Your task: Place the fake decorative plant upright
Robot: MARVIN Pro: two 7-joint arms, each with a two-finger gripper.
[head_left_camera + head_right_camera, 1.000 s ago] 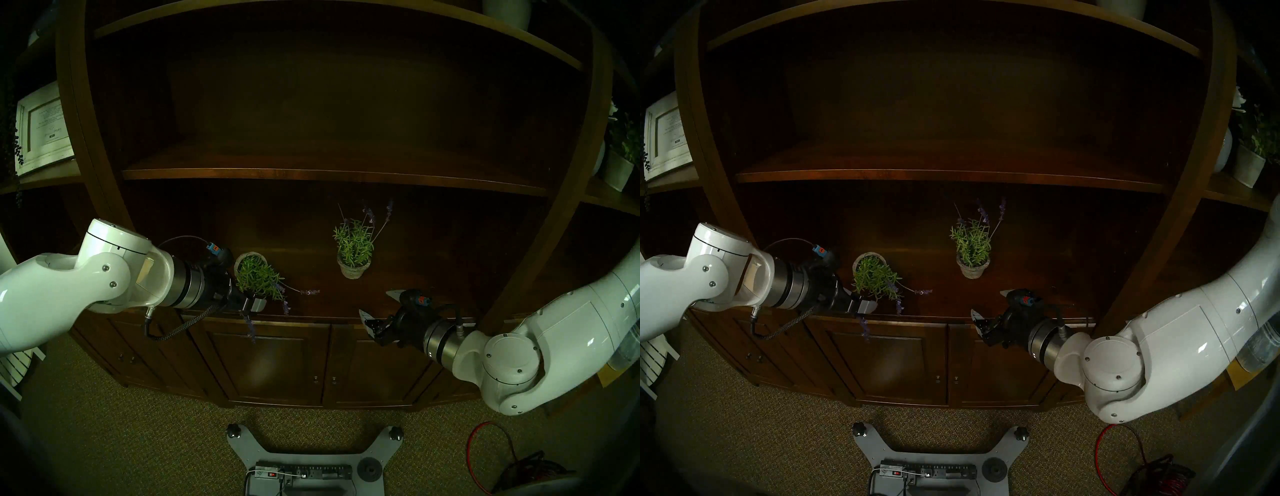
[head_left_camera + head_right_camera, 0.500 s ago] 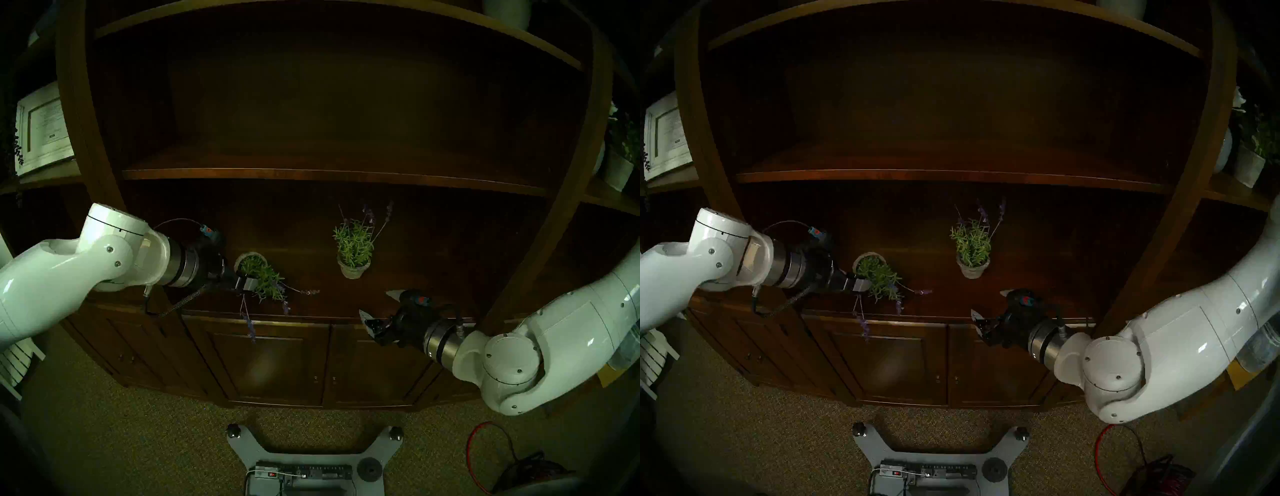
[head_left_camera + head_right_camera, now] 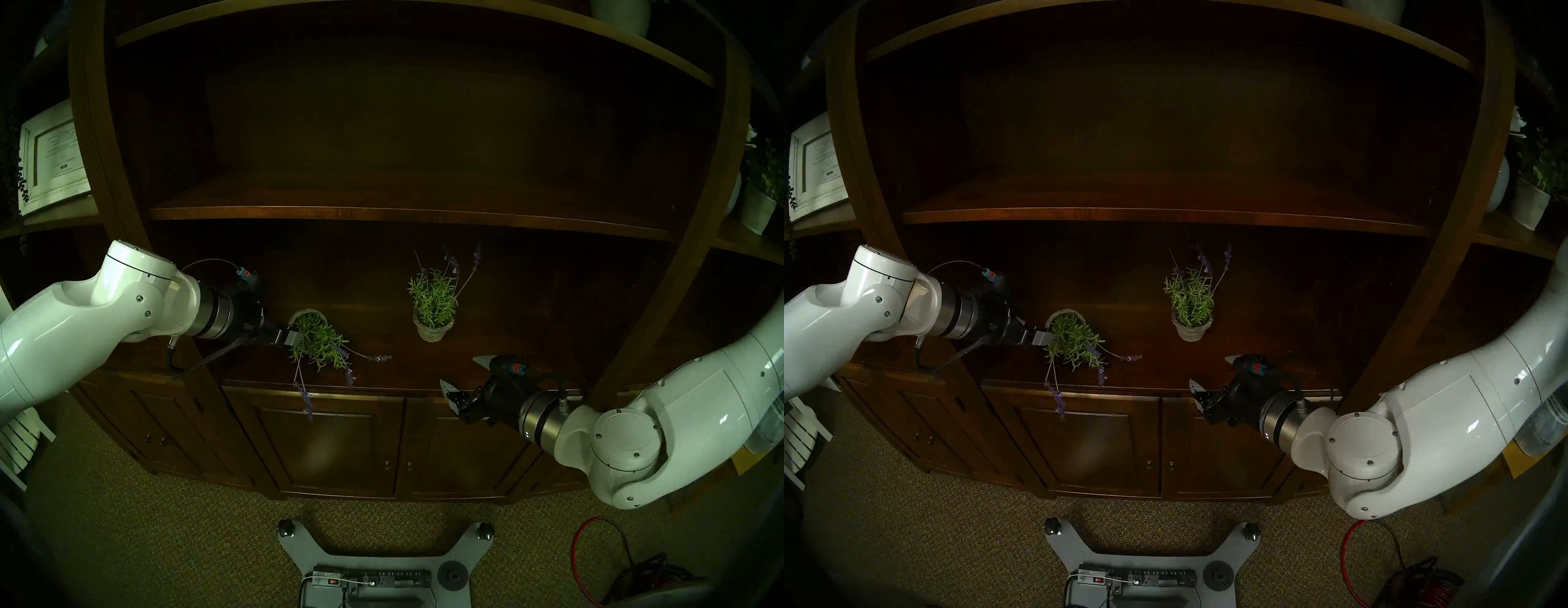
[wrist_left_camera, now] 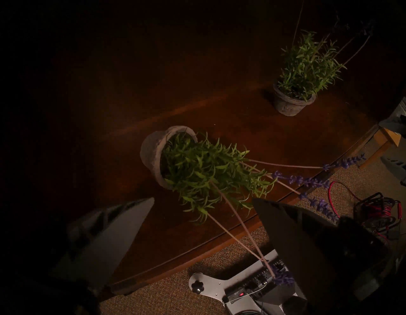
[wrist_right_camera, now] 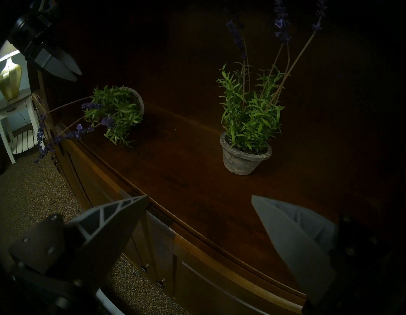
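Your open left gripper (image 4: 203, 199) has the tipped pot just beyond; the tipped plant's (image 4: 197, 167) stems cross between its fingers.

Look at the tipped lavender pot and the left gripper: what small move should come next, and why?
Probably ease the left gripper down and forward until its open jaws straddle the tipped pot. The pot lies on its side on the cabinet top, its stems hanging over the front edge, and the gripper holds nothing. The second plant already stands upright; the right gripper waits apart.
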